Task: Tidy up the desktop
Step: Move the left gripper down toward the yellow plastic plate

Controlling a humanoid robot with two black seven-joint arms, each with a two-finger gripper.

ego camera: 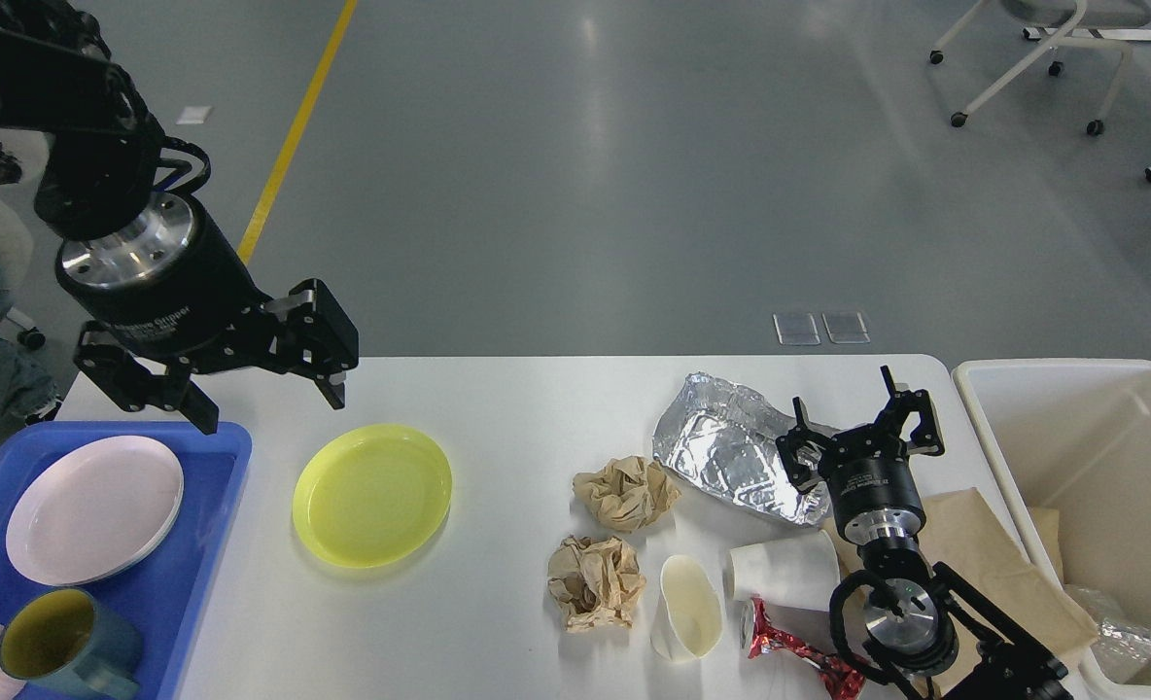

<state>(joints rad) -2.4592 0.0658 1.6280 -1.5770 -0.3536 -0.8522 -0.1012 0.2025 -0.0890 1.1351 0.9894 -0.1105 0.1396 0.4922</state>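
At far left a blue tray holds one pink plate and two mugs. The left gripper hangs above, jaws apart. The white desktop fills the middle, bearing one yellow plate, two crumpled paper balls, two tipped paper cups, one foil sheet. The right gripper spreads wide. A beige bin holds scraps.

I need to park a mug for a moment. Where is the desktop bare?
Bare desktop: the wide strip between the yellow plate and the crumpled brown paper balls, and along the far edge. Crowded: the right end, with foil, paper cups and the right tool.
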